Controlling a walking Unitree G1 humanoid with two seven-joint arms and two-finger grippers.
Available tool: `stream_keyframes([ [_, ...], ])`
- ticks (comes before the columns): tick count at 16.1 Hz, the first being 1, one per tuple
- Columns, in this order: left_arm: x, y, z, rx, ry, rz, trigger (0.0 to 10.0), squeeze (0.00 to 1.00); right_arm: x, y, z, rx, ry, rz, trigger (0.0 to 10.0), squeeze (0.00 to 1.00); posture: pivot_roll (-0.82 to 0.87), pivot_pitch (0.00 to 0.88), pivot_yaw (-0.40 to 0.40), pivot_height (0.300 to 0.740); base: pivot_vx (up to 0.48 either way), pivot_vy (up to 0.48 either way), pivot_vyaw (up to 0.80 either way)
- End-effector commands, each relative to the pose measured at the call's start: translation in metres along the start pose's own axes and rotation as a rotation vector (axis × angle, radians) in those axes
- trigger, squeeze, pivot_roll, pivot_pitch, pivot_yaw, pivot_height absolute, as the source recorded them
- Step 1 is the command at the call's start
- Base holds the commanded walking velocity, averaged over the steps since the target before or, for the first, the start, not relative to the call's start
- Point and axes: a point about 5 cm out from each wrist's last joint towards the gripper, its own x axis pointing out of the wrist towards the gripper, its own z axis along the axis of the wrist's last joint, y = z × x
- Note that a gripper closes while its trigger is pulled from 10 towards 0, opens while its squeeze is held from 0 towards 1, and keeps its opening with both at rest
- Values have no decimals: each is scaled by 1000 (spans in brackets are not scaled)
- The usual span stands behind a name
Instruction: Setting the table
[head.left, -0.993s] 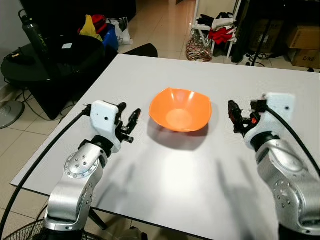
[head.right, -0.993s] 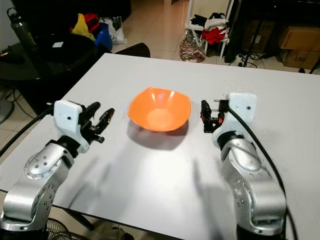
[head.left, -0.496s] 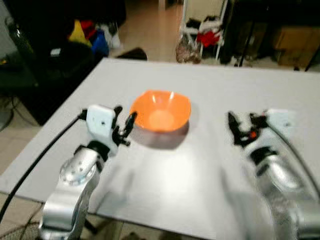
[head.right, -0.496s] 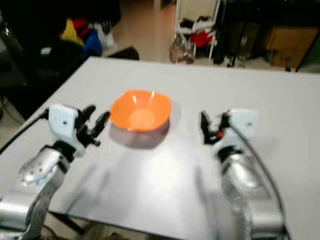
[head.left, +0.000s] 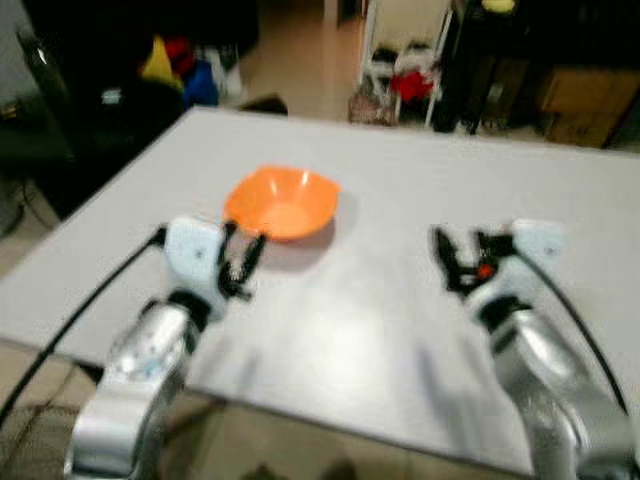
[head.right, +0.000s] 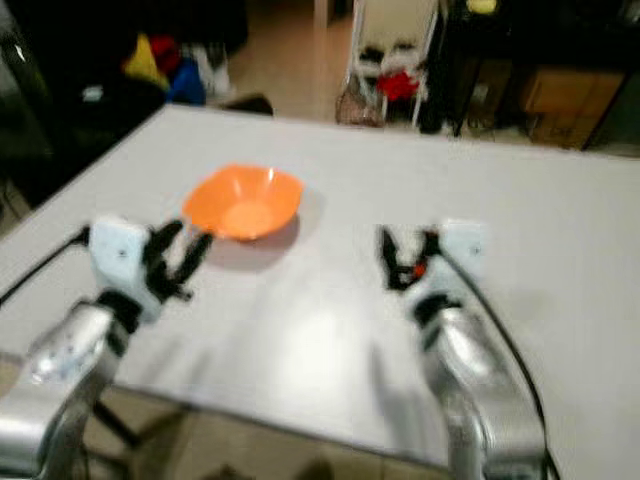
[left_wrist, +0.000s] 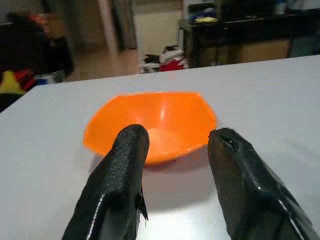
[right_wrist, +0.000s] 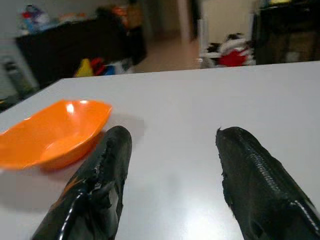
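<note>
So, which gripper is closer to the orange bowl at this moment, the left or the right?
The left. The left gripper hovers open just in front of the orange bowl, its fingers pointing at it. The right gripper, also open, is well off to the bowl's right over bare table.

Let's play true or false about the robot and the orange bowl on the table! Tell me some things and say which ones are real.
1. The orange bowl sits on the white table. True.
2. The bowl is full of food. False: nothing can be seen inside it.
3. The left gripper holds the bowl. False: its fingers are open and short of the bowl, not touching it.
4. The right gripper is open and holds nothing. True.
5. The bowl is nearer to the right gripper than to the left one. False: it lies just beyond the left gripper, well off to the side of the right one.
</note>
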Motion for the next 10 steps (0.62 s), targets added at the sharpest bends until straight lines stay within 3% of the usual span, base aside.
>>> stream_keyframes([
  [1, 0, -1, 3, -5, -9, -1, 10000, 0, 0, -2, 3, -2, -3, -1, 10000, 0, 105, 0, 39, 727, 0, -285, 0],
  [10, 1, -4, 4, -9, -3, -19, 10000, 0, 0, -1, 3, -26, 1, 23, 10000, 0, 102, 0, 41, 727, 0, -287, 0],
])
